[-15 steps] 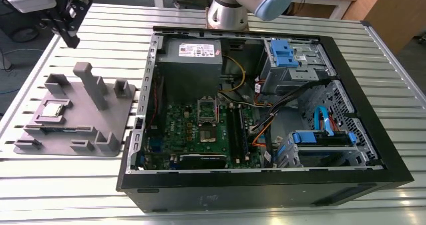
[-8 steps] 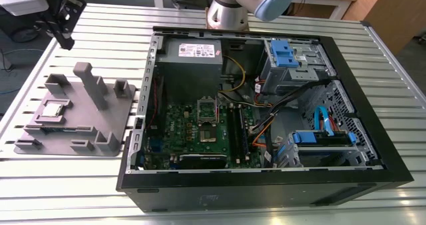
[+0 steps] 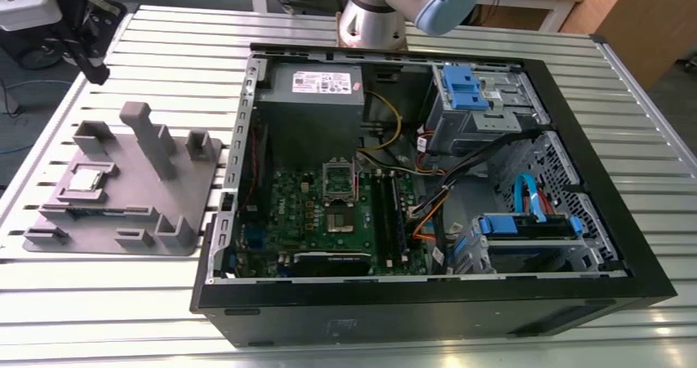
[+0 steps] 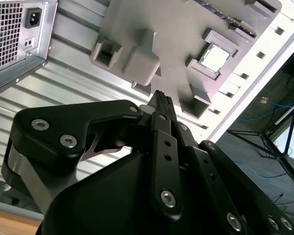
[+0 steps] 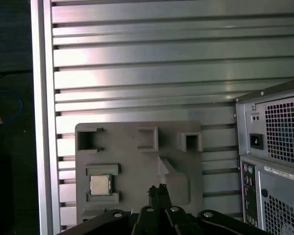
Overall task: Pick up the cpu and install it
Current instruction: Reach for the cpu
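One cpu [image 5: 100, 184] lies flat in its recess on the grey tray [image 5: 137, 161] on the worktop [image 5: 137, 58], while the tool [image 5: 159, 189], narrow and empty, points beside it, so a good approach likely means centring squarely over the chip.

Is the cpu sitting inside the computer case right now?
No, the cpu lies in a pocket of the grey tray, which sits outside the computer case.
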{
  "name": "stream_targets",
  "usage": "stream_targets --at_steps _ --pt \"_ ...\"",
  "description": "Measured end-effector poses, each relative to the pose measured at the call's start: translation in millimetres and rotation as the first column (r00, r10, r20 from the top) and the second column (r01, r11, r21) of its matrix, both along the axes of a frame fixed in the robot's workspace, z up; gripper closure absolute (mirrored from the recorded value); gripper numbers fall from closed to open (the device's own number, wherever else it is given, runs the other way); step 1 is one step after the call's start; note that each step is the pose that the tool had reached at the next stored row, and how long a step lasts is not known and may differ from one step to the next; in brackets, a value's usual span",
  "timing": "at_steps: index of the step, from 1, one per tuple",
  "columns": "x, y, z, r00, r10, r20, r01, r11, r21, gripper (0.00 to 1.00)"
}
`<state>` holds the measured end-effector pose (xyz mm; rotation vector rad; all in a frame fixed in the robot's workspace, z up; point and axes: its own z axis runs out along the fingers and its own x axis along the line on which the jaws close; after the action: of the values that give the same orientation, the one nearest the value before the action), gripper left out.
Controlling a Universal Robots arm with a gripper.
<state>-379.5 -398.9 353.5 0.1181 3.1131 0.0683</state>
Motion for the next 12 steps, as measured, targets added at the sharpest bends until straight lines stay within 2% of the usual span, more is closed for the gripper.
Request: stream_targets --at_steps 12 --pt "-21.3 0.0 -9.1 1.0000 0.000 -0.0001 0.000 1.0000 -0.0001 0.89"
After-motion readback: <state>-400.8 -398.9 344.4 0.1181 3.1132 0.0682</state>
